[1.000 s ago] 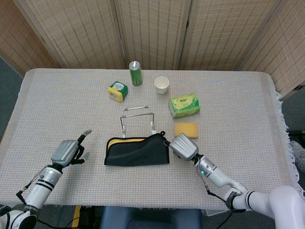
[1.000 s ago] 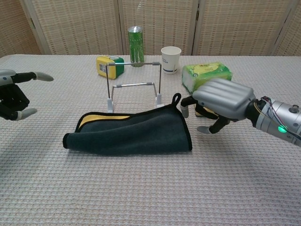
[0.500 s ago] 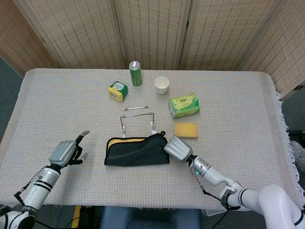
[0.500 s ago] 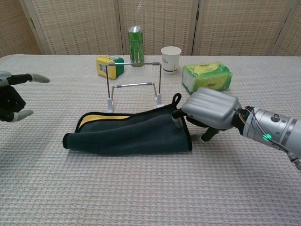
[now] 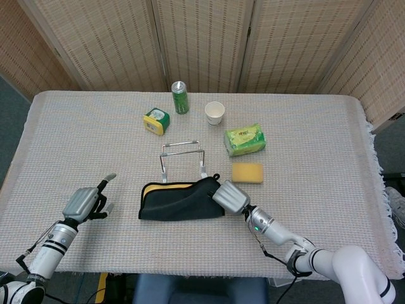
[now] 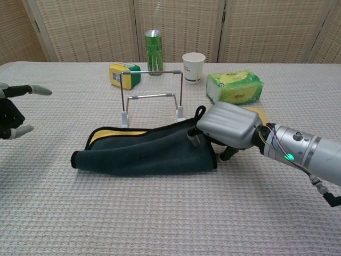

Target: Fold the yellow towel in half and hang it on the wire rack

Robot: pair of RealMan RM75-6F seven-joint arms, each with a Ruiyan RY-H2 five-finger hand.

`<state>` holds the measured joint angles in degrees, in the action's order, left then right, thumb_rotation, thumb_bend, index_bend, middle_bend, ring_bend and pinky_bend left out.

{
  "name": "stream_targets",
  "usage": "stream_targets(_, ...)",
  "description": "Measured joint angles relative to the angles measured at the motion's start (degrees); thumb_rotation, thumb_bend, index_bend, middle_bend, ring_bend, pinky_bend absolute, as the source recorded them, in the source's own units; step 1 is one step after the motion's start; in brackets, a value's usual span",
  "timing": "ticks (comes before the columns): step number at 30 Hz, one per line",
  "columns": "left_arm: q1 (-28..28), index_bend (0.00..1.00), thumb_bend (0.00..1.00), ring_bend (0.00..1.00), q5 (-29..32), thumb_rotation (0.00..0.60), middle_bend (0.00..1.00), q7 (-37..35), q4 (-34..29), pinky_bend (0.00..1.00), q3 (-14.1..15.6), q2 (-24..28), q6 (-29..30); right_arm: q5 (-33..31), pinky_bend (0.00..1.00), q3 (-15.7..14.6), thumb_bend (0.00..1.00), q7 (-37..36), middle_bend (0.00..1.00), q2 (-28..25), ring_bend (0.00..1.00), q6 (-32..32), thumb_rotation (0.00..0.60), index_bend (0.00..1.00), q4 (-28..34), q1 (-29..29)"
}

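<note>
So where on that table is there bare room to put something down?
Plenty: the stretch of table left of the wire rack, the far right past the tissue pack and sponge, and the front edge below the towel. It is crowded around the can, cup and yellow-green box.

A woven beige folding screen (image 5: 202,38) spans the top of the frame behind the cloth-covered table (image 5: 316,158); grey floor (image 5: 12,107) at far left.

Green can (image 5: 180,97) upright at back; yellow-green box (image 5: 156,121) left of it; paper cup (image 5: 214,113); green tissue pack (image 5: 245,140); yellow sponge (image 5: 247,172) just in front.
</note>
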<state>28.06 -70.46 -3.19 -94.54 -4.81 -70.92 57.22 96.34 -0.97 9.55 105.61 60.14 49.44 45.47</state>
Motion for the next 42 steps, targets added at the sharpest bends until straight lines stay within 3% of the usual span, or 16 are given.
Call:
stream_targets(10, -0.4, 0.00, 0.48, 0.79, -0.4, 0.600, 0.87, -0.5, 0.1, 0.89, 0.0, 0.3, 0.2, 0.7, 1.00, 0.0, 0.49, -2.5, 0.88, 1.7, 1.00, 2.8, 0.600, 0.54, -2.7, -0.1)
stream_targets(18, -0.6, 0.00, 0.48, 0.79, -0.8, 0.600, 0.87, -0.6, -0.4, 0.89, -0.2, 0.7, 0.8, 1.2, 1.00, 1.7, 0.59, -4.4, 0.89, 0.0, 1.00, 9.4, 0.600, 0.76, 0.2, -0.6)
stream_targets(23, -0.6, 0.00, 0.48, 0.79, -1.4, 0.600, 0.87, -0.3, -0.8, 0.89, -0.1, 1.1, 0.9, 1.1, 1.00, 4.4, 0.60, -4.3, 0.90, -3.9, 1.00, 13.5, 0.600, 0.80, 7.5, -0.8)
stream_targets(29, -0.9, 0.00, 0.48, 0.79, -1.7, 0.600, 0.87, -0.5, -1.4, 0.89, -0.5, 1.6, 1.6, 0.4, 1.00, 8.6, 0.60, -0.6, 0.90, -10.8, 1.00, 15.5, 0.600, 0.80, 20.6, -0.4)
stream_targets(36, -1.2, 0.00, 0.48, 0.79, -2.2, 0.600, 0.87, -0.9, -1.6, 0.89, -0.2, 2.0, 1.8, -2.0, 1.00, 16.4, 0.60, 8.2, 0.92, -18.5, 1.00, 17.7, 0.600, 0.80, 35.4, 0.1)
stream_targets(42, -1.5, 0.00, 0.48, 0.79, -2.7, 0.600, 0.87, -1.6, -1.6, 0.89, -0.2, 2.5, 2.1, -5.1, 1.00, 19.6, 0.60, 13.9, 0.92, -21.2, 1.00, 16.9, 0.600, 0.80, 39.9, 0.8)
